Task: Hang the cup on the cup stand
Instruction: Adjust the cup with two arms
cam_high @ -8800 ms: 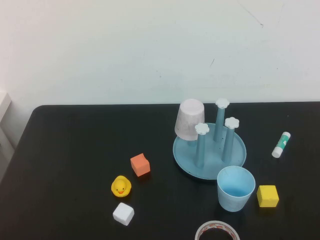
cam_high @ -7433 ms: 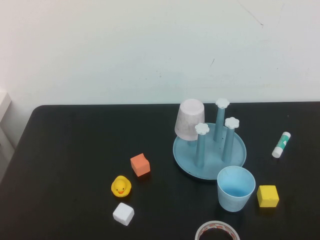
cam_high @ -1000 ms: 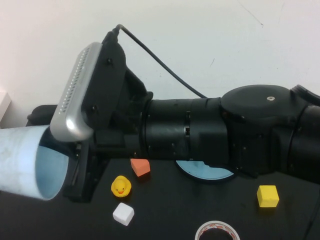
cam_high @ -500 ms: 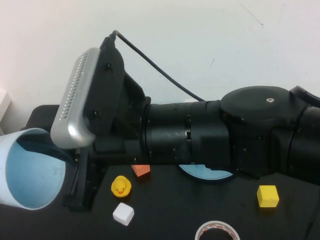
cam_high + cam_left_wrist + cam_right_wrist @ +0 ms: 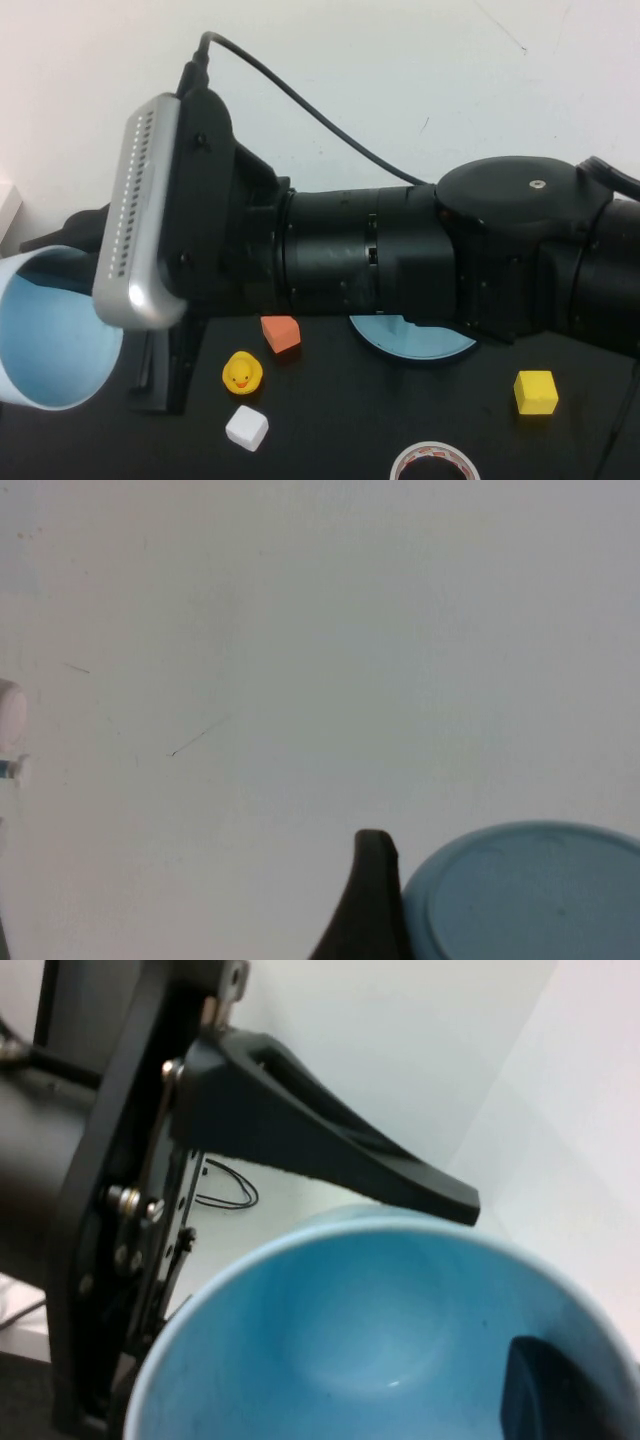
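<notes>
At the far left, well above the tabletop (image 5: 330, 430), the cup (image 5: 50, 340) is tipped on its side with its mouth toward the camera. My left hand (image 5: 500, 920) is spread wide around the cup's lower body, one finger (image 5: 368, 890) against the wall by the base; I judge it is not gripping. My right hand (image 5: 545, 1395), reaching across from the right, is pressed together on the rim, one finger inside the cup. Right of the middle, only the stand's dish (image 5: 410, 338) shows under my right arm; the pegs are hidden. So the pick-up is done. Carrying the cup over, turning it mouth down and hanging it on a peg are left.
</notes>
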